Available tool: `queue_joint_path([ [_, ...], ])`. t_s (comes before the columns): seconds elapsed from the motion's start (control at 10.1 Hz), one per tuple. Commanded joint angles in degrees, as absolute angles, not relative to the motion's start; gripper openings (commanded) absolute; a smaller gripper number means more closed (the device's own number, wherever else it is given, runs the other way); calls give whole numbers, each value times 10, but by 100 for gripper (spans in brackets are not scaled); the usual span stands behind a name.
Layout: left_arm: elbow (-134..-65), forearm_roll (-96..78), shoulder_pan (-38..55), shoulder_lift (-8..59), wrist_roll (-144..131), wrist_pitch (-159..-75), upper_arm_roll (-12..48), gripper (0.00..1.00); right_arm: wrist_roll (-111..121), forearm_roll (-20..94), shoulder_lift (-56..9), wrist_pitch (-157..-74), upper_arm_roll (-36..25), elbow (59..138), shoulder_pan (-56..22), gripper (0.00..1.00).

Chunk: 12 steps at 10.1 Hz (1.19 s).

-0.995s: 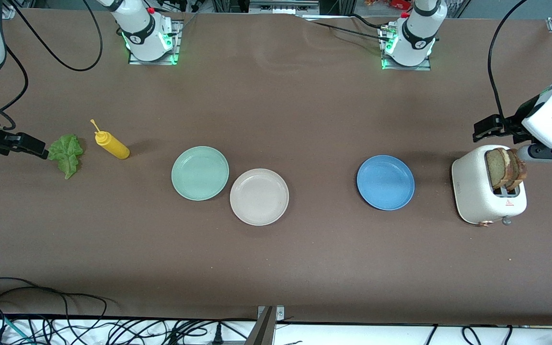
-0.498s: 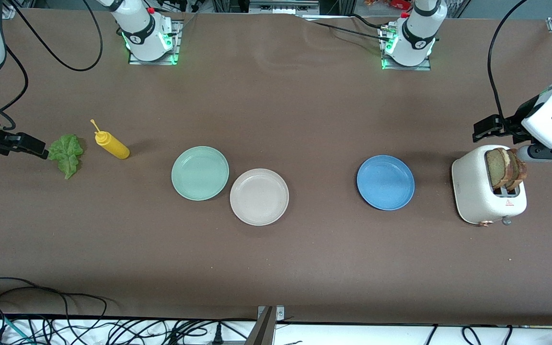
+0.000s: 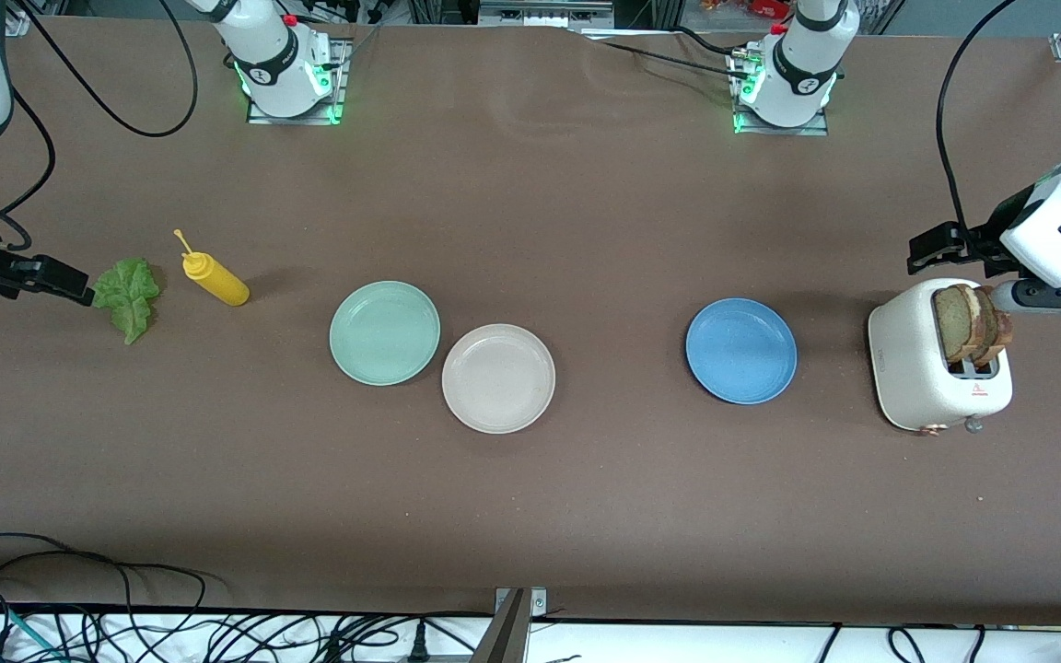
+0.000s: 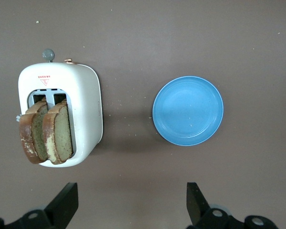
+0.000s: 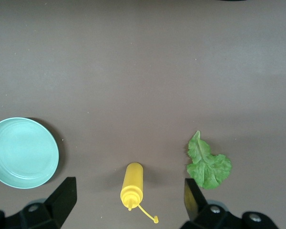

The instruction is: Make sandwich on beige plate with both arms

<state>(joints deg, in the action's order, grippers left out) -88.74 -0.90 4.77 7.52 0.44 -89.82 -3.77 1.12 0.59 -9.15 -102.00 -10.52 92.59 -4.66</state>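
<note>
Toward the bench's middle, nearest the camera, the beige plate point(image 3: 498, 378) lies bare. Farther back, bread slices point(image 3: 971, 322) stand in the toaster point(image 3: 931, 373) at the left arm's end; lettuce point(image 3: 128, 295) lies at the right arm's. Left gripper point(image 4: 128, 205) and right gripper point(image 5: 126, 202) hover, jaws apart, unmoved over the last second: building hasn't begun.

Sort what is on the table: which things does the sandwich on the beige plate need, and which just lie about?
Needed: beige plate; two bread slices standing in the toaster; lettuce leaf.

Lying about: mint green plate; blue plate; yellow squeeze bottle.
</note>
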Motion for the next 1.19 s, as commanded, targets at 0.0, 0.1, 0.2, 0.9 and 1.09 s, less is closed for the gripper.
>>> queue_joint_path([
  [0.0, -869, -18, 41, 96, 18, -887, -40, 100, 13, 4, -83, -1019, -104, 933, -47, 100],
  [0.1, -869, -23, 40, 107, 13, -888, -41, 100, 12, 4, -83, -1018, -104, 933, -47, 100],
  [0.2, -869, -18, 39, 109, 10, -889, -42, 100, 12, 4, -83, -1015, -104, 933, -47, 100],
  [0.9, -874, -3, -13, 172, 14, -917, -47, 100, 11, 4, -83, -1015, -104, 933, -47, 100],
  [1.09, -882, 10, -35, 178, 15, -941, -47, 100, 9, 4, -83, -1015, -104, 933, -47, 100],
])
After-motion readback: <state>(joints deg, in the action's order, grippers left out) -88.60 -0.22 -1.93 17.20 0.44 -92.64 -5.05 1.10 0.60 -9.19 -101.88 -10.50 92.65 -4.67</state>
